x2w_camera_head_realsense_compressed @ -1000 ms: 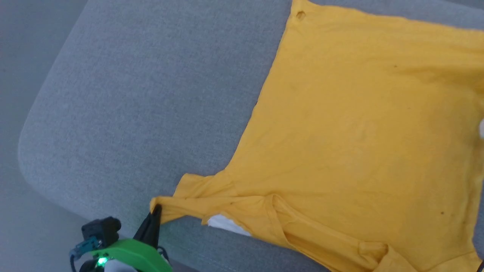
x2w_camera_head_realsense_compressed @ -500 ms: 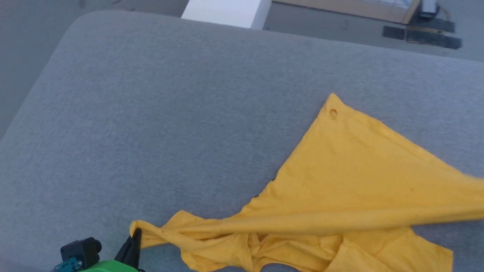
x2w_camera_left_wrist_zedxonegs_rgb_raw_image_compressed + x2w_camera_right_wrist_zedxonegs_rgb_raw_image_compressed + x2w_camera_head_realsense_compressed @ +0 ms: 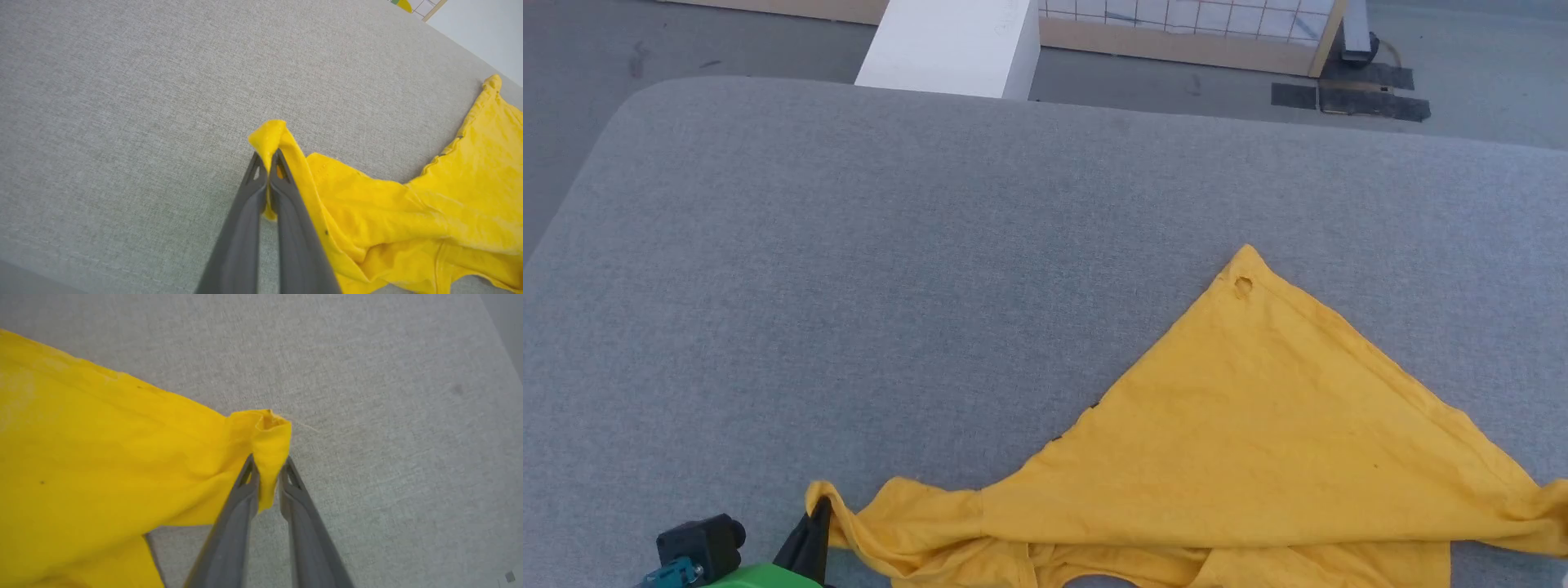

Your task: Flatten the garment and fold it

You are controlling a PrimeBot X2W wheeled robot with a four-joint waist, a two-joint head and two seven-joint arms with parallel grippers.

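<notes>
The garment (image 3: 1258,457), a bright yellow T-shirt, lies on the grey padded surface (image 3: 849,286) as a rough triangle, bunched along the near edge. My left gripper (image 3: 818,510) sits at the lower left, shut on a sleeve corner of the garment (image 3: 408,212); the left wrist view shows the left gripper (image 3: 267,157) with cloth pinched between its tips. In the right wrist view my right gripper (image 3: 267,461) has its fingers slightly parted, and the opposite corner of the garment (image 3: 102,457) still hangs between them just above the surface.
Beyond the far edge of the padded surface stand a white box (image 3: 947,45) and a wooden frame with a white grid (image 3: 1192,49) on the floor, with black tape patches (image 3: 1347,98) to the right. Bare grey padding spreads left of and behind the shirt.
The head camera has tilted up. The shirt went from spread flat to pulled taut between both grippers, and now its right side has dropped. My right gripper's fingers have parted.
</notes>
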